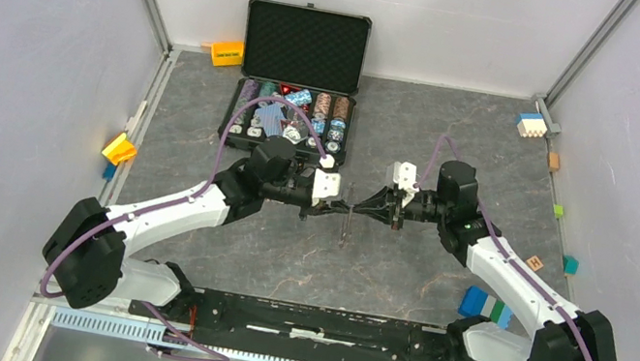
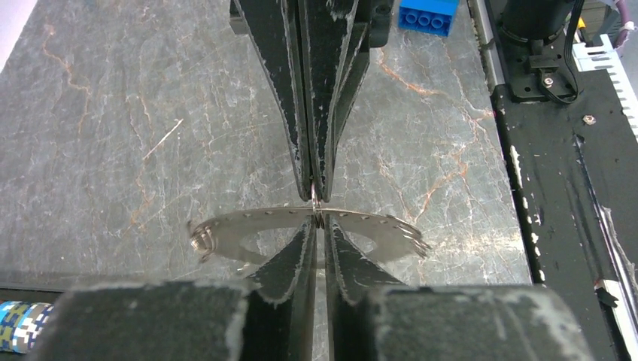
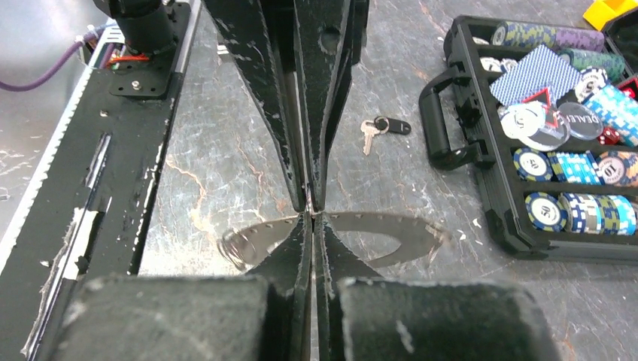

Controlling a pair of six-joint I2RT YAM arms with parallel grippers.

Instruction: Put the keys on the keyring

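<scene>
The keyring (image 2: 248,223) is a flat grey toothed ring held in the air between my two grippers, seen edge-on in the top view (image 1: 347,217). My left gripper (image 2: 319,219) is shut on its rim from one side. My right gripper (image 3: 312,218) is shut on the rim from the opposite side, tip to tip with the left. The ring also shows in the right wrist view (image 3: 384,226). A small wire coil (image 2: 202,239) hangs at one end of the ring. One small silver key with a dark tag (image 3: 370,135) lies on the table beyond. Other keys are out of view.
An open black case of poker chips (image 1: 297,88) stands at the back, and its handle (image 3: 440,128) is near the key. A blue brick (image 1: 483,306) lies by the right arm. Small coloured blocks (image 1: 119,149) line the table edges. A black rail (image 1: 322,323) runs along the near edge.
</scene>
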